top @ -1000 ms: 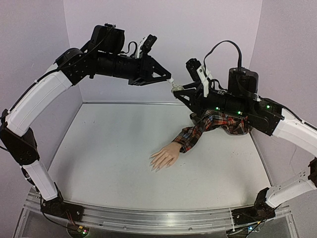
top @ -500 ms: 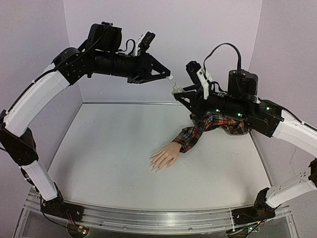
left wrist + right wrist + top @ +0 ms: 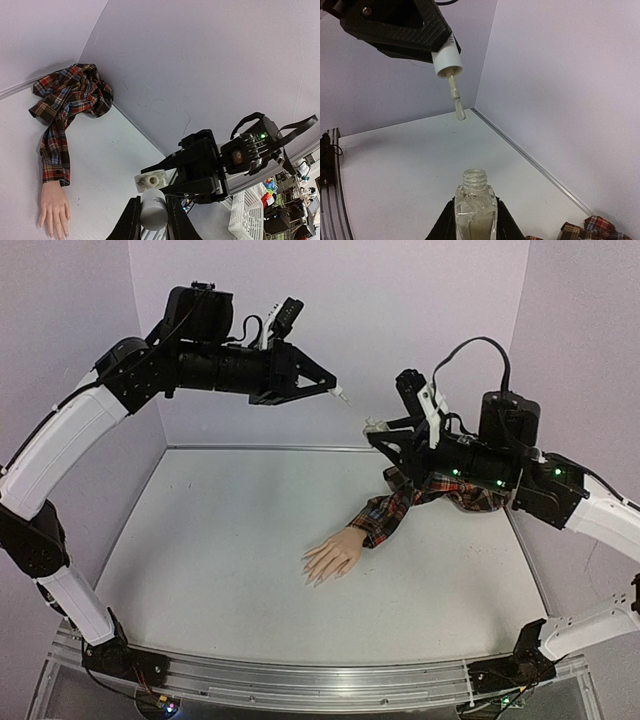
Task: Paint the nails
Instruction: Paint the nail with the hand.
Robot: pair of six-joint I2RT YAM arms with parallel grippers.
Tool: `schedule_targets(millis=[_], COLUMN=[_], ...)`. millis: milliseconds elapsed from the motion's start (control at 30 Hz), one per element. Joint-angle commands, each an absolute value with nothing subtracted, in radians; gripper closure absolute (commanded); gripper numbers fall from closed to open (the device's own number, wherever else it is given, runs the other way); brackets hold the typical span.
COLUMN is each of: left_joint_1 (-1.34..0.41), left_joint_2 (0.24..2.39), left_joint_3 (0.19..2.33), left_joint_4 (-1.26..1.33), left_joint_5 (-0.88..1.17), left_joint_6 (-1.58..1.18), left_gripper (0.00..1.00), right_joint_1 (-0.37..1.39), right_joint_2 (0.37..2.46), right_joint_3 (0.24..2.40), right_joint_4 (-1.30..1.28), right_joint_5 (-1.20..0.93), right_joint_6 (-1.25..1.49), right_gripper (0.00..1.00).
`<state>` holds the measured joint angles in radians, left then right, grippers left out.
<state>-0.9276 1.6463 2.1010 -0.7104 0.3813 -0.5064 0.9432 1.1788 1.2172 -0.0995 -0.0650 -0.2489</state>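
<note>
nails lie well below left hand and right hand.

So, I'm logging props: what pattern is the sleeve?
The sleeve is red plaid, seen best in the left wrist view.

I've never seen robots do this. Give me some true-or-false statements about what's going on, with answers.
1. The bottle is open, its cap off. True.
2. The brush is dipped in the bottle. False: it hangs in the air, clear of the neck, under the white cap held in the left jaws.
3. The right jaws hold the bottle. True.
4. The brush touches the nails. False: it is up high, away from the mannequin hand lying on the table.
5. The sleeve is plain blue. False: it is red plaid.
</note>
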Motion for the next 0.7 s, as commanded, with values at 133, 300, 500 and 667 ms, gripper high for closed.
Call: schedule_targets(millis=[133,300,500,667], left_joint_1=[-0.929,-0.929,-0.969,-1.029], left_joint_2=[1.494,1.400,1.358,1.364], left_joint_3=[1.809,1.509,1.209,0.975], left_joint_4=[-0.551,-0.364,-0.154,0.108], left_joint_5=[0.276,0.206,0.099,0.059], left_joint_6=[-0.421,-0.454,-0.516,-0.598], left_gripper=[1.00,1.00,1.00,1.00], right_joint_1=[0.941,0.940,0.940,0.939], right_joint_2=[0.976,0.861,0.712,0.625], right_joint_3=[1.073,0.981,0.864,0.825], right_joint_4=[-0.032,-0.036,-0.059,-0.086], right_joint_5=[0.079,0.175,0.228,0.271], right_joint_6=[-0.254,-0.250,-0.286,-0.297], right_gripper=[1.00,1.00,1.00,1.00])
